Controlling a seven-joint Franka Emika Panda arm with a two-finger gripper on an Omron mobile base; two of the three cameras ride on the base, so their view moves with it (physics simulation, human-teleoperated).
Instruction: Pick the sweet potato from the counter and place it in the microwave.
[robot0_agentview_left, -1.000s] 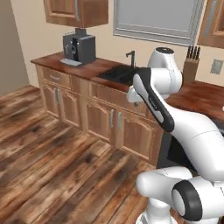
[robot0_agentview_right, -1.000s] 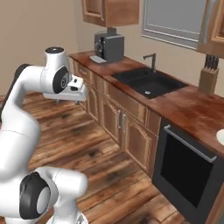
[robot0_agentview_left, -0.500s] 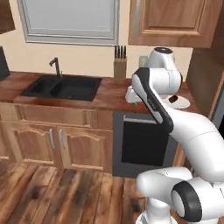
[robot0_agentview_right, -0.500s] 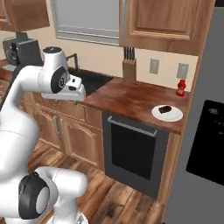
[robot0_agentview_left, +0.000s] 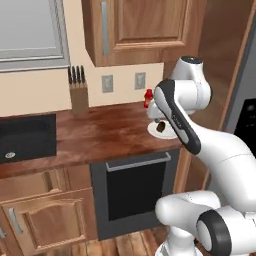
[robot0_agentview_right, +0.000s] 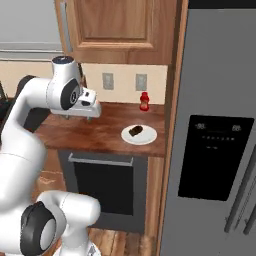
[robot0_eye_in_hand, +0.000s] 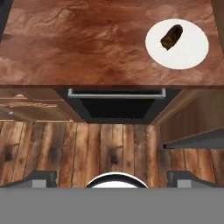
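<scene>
The sweet potato (robot0_agentview_right: 135, 131) lies on a white plate (robot0_agentview_right: 148, 136) near the right end of the table (robot0_agentview_right: 95, 131), with a red bottle (robot0_agentview_right: 144, 101) behind it by the wall. My jaws (robot0_agentview_right: 88, 118) hang spread and empty (above the floor in front of the oven (robot0_agentview_right: 104, 184)), well apart from the plate.

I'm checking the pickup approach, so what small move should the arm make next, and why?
Probably swing the gripper toward the white plate. The sweet potato lies on it near the counter end, while the open, empty gripper hangs well to one side.
</scene>
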